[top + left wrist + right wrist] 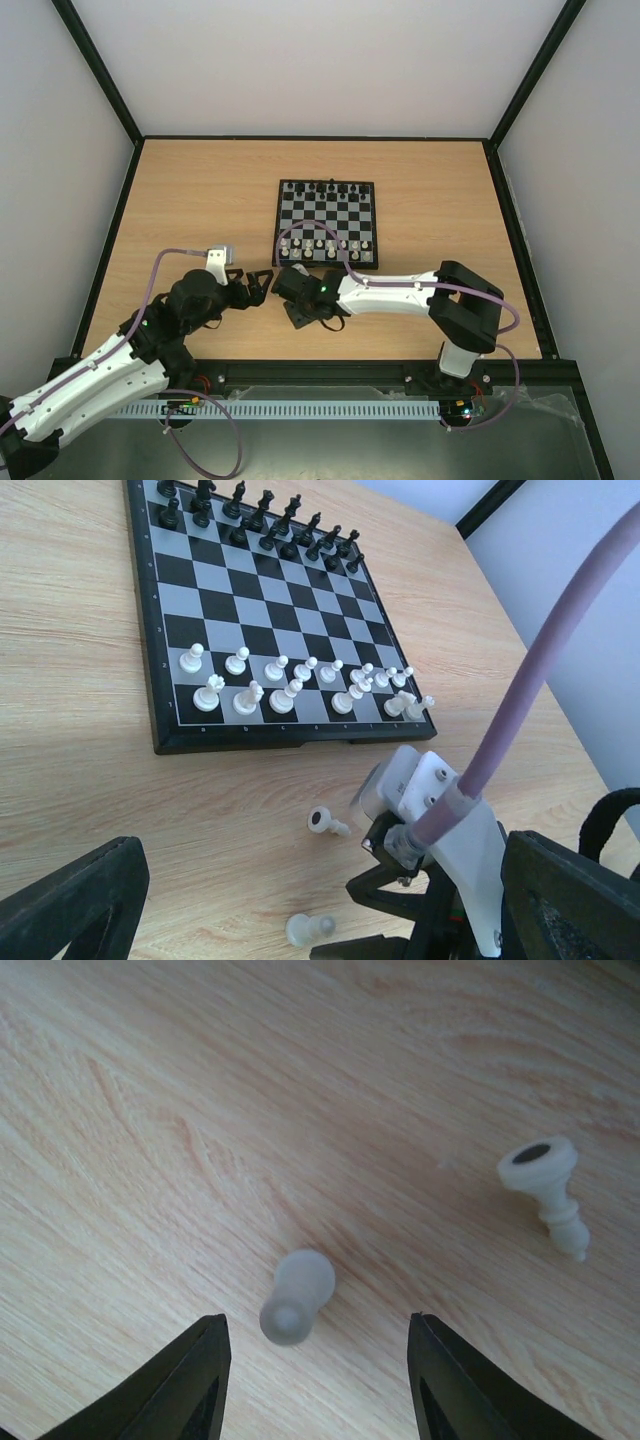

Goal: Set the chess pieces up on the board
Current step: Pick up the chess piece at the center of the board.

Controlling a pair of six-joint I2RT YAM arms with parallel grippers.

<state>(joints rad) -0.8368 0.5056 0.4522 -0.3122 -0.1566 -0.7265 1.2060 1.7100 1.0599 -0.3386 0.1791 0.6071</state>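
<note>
The black-rimmed, checked board (250, 742) holds cream chess pieces (290, 685) in the two rows nearest the grippers and black figures (265, 525) along its far edge. The right gripper (315, 1320) gapes wide around a smooth, rounded pawn (297, 1297) standing on the grained wooden table (200, 1080). A second, toppled piece (545, 1185) lies beyond its right finger, round base showing. The left gripper (250, 287) is spread wide too.

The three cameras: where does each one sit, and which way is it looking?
Top external: above and behind, looking down on the table, the board, the left arm and right arm.
Left wrist: low on the left arm, facing the board; left gripper's fingers at the bottom corners.
Right wrist: close above the table, looking down; right gripper's fingers at the bottom.
Shared: both wrist views show the toppled white piece with its base showing.
</note>
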